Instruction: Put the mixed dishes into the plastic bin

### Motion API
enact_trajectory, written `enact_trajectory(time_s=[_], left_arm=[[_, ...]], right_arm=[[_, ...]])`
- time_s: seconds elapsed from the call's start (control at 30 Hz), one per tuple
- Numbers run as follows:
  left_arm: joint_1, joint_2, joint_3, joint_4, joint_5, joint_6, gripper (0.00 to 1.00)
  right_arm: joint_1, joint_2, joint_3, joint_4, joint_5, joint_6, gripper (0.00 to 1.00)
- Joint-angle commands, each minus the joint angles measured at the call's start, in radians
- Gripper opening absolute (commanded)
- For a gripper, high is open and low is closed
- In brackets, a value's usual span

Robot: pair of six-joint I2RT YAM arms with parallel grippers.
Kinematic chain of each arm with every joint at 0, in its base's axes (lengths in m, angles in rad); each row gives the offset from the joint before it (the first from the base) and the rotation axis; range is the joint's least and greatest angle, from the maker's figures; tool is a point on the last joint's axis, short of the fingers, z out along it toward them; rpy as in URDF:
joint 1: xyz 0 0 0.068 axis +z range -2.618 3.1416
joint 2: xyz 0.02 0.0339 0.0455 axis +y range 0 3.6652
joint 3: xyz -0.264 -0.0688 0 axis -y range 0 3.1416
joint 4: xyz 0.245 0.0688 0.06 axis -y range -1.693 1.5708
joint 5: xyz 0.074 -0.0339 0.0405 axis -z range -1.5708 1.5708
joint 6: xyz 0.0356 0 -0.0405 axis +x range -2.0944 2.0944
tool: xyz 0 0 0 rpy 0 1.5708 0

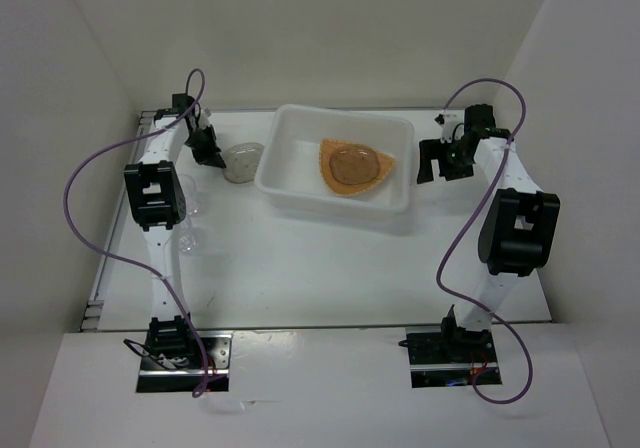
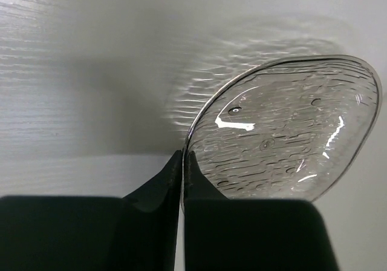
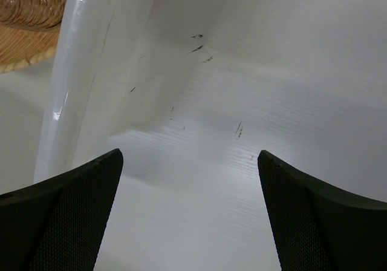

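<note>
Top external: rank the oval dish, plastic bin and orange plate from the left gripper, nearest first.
1. oval dish, pinched at its rim by the left gripper.
2. plastic bin, just right of the dish.
3. orange plate, inside the bin, farther right.

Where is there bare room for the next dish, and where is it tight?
Free: bin floor between its left wall and the orange plate; table between the bin's near wall and the arm bases. Crowded: left of the bin, where the left gripper pinches the oval dish near the clear cups; right gripper, open, beside its right wall.
</note>
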Motion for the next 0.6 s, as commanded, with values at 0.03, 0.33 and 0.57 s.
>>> enact_trajectory(time_s=[0.03, 0.33, 0.57], left_arm=[[-0.005, -0.015, 0.008, -0.032, -0.090, -0.048, 0.00], [0.015, 0.024, 0.535, -0.253, -0.267, -0.247, 0.00], [0.019, -0.091, 0.744, -0.201, -0.148, -0.332, 0.00]], right_arm=[[0.008, -0.048, -0.022, 0.024, 0.015, -0.007, 0.96], [0.008, -0.145, -0.142, 0.013, 0.101, 0.005, 0.95], [-0.016, -0.318, -0.272, 0.023, 0.162, 0.036, 0.95]])
